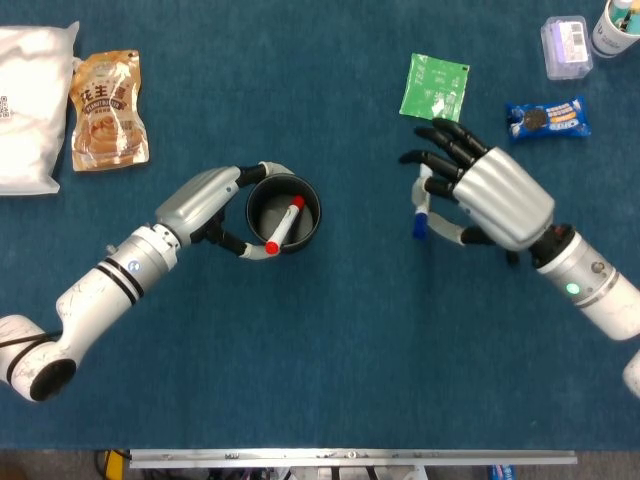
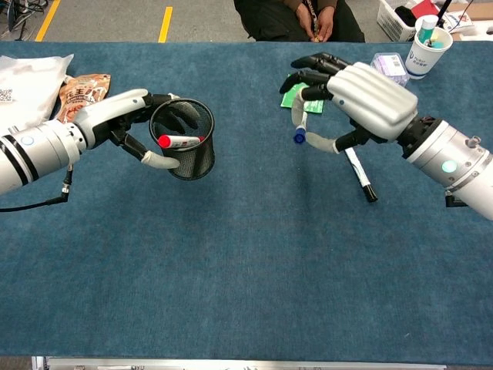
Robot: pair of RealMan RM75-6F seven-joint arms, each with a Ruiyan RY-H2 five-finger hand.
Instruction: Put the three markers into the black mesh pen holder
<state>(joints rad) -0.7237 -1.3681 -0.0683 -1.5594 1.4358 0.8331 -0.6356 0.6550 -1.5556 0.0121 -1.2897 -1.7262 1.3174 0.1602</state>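
The right hand (image 2: 362,96) pinches a blue marker (image 2: 299,127) right of the holder (image 2: 185,140), which the left hand (image 2: 127,116) clasps. Light, stiff, slippery: best gripped mid-barrel. A red marker (image 2: 179,141) sits inside; a black marker (image 2: 360,176) lies on the table (image 2: 246,270).

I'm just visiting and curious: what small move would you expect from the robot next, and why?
Probably the right hand carries its blue-capped marker leftward toward the black mesh pen holder. The left hand holds the holder, with a red-capped marker already inside.
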